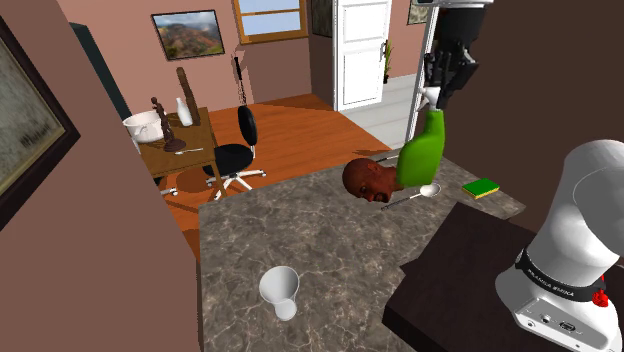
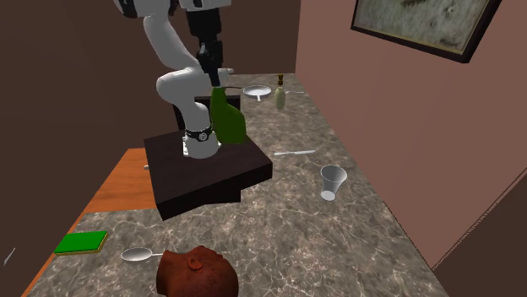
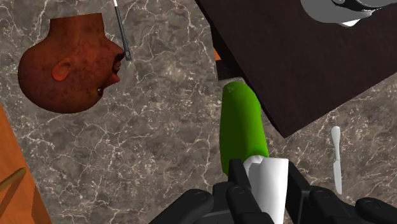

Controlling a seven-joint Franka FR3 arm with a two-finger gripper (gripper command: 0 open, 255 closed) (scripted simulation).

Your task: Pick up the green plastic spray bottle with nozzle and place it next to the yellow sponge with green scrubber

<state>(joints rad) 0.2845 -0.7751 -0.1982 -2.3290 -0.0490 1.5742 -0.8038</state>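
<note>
Where fingers (image 3: 236, 179) clasp the green spray bottle (image 3: 240, 127), its white top is half hidden.

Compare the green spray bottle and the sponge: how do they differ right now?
Pose: the spray bottle hangs above the counter, clasped at its white nozzle by the tool; the sponge lies flat on the counter. Shape: the spray bottle is tall and rounded; the sponge is a thin rectangular slab. Both show green.
</note>
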